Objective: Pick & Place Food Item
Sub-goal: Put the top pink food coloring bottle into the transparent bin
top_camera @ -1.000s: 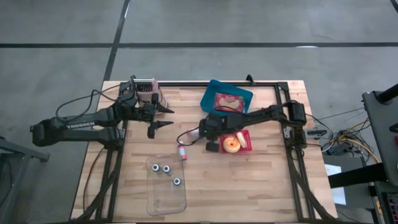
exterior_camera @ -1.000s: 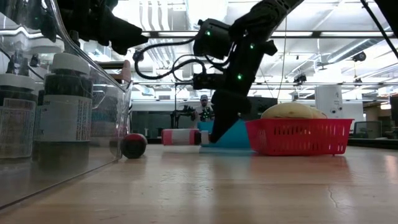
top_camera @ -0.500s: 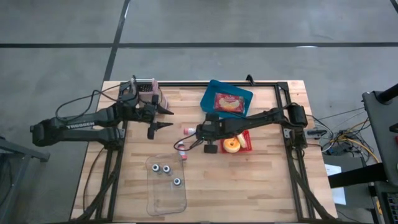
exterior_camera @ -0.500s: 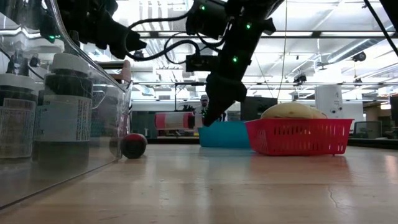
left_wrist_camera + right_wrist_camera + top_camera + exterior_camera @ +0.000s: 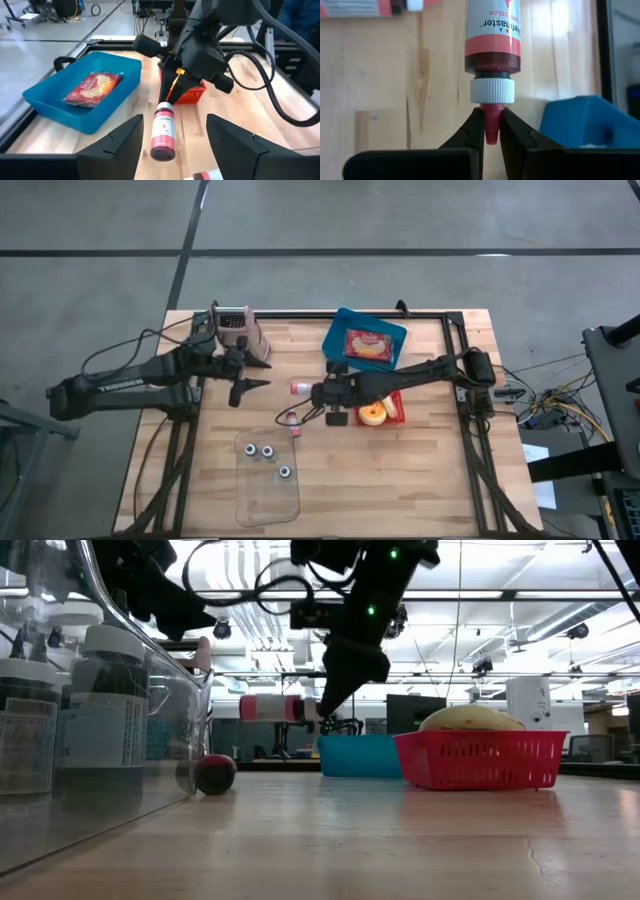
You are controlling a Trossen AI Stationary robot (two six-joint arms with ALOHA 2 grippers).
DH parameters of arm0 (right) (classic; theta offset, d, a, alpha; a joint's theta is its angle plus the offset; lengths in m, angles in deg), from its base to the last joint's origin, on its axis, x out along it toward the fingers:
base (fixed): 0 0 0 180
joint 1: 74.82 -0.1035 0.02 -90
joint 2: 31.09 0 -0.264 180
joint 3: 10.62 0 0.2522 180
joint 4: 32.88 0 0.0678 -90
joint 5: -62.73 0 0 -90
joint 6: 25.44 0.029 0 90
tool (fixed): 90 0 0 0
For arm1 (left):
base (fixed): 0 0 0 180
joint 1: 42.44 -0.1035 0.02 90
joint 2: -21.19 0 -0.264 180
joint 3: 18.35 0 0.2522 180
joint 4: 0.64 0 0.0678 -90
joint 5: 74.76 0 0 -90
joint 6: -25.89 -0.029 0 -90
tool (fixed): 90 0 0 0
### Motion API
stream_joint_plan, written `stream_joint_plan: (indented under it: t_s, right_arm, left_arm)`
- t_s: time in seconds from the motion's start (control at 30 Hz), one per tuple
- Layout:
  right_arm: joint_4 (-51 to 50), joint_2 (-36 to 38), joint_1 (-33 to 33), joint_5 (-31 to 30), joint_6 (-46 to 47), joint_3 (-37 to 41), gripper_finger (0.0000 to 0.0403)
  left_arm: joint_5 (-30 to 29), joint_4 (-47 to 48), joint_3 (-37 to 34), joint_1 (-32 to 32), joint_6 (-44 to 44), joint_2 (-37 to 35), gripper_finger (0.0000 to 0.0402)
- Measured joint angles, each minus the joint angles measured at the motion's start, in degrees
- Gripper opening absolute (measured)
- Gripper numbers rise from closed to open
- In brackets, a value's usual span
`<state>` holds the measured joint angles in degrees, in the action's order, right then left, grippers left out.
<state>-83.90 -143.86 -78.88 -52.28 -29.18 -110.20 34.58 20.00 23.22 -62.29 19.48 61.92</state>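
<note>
High view: the wooden table [image 5: 420,470] is seen with the left gripper [image 5: 250,371] at about 10 o'clock, its fingers spread and empty. The right gripper [image 5: 314,392], near centre, is clenched on the red nozzle of a food-colouring bottle [image 5: 300,387], held lifted off the table.

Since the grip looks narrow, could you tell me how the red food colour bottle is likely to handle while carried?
Pinched only at its tip, the bottle may pivot in the right gripper. Its round body would probably roll if dropped. It looks small and likely light.
</note>
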Motion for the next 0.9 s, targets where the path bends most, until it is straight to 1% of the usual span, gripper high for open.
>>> stream_joint_plan:
  t_s: [0.23,0.47,0.57,0.73,0.8,0.9]
  right_arm:
    - [-1.56,0.09,-3.9,-2.58,-1.23,-4.08,0.0027]
    - [-1.29,0.11,-6.51,-5.41,-1.98,-6.61,0.0027]
    - [-1.11,0.11,-7.16,-7.38,-1.98,-6.74,0.0027]
    - [-0.74,0.15,-7.69,-8.27,-2.04,-7.37,0.0027]
    - [-0.76,0.17,-7.71,-8.25,-2.56,-7.66,0.0027]
    - [-1.92,0.17,-7.71,-8.14,-3.7,-8.27,0.0027]
  left_arm:
    - [6.31,0.31,0.0,0.82,3.99,-1.16,0.0222]
    - [6.1,-1.22,0.0,5.49,6.44,-1.24,0.0222]
    - [3.26,-3.2,0.0,9.17,7.81,-1.22,0.0222]
    - [-7.36,-5.27,0.0,15.92,11.29,-0.2,0.0222]
    - [-8.78,-4.78,0.0,17.65,12.63,0.72,0.0222]
    - [-9.08,-2.76,-0.04,18.27,14.77,2.49,0.0222]
